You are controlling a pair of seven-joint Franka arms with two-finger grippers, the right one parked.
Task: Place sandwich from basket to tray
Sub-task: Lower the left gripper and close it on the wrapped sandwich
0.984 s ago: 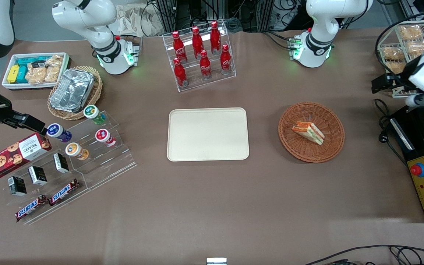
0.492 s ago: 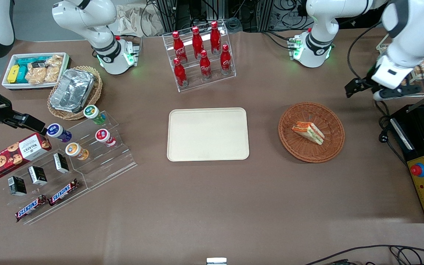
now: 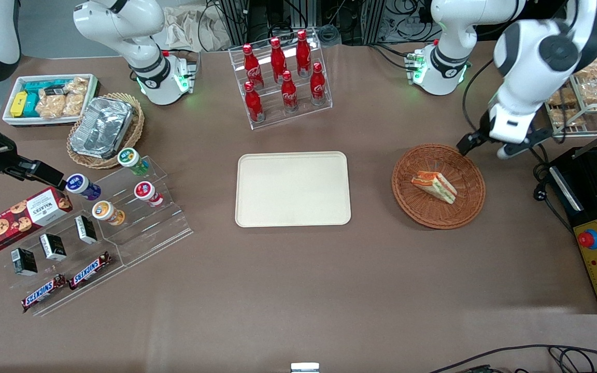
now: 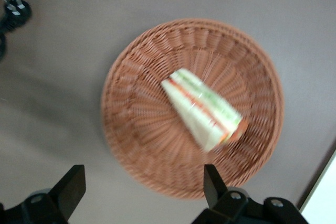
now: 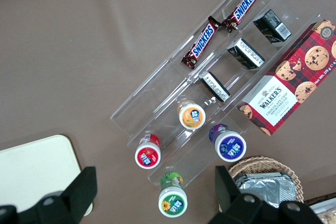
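My pincer (image 4: pixel 142 192) hangs spread wide and empty over the basket (image 3: pixel 472 207) rim. Sandwich (image 3: pixel 434 186) lies tilted in the basket; tray (image 3: pixel 293 188) sits well apart, bare. Risk: squeezing the soft wedge crushes it, or a finger snags the wicker.

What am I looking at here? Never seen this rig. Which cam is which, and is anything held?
Two robot arms stand at a brown table; only one works. The wide picture is a fixed camera facing the robots. The other two come from cameras on each arm's wrist, looking down past the jaws. The working arm's gripper hangs above the basket's rim, on the side toward the working arm's end; its jaws are open and hold nothing. The sandwich lies in the basket, seen close in the working wrist view. The tray it should go to lies beside the basket, bare. Bottles and snacks are spread around.
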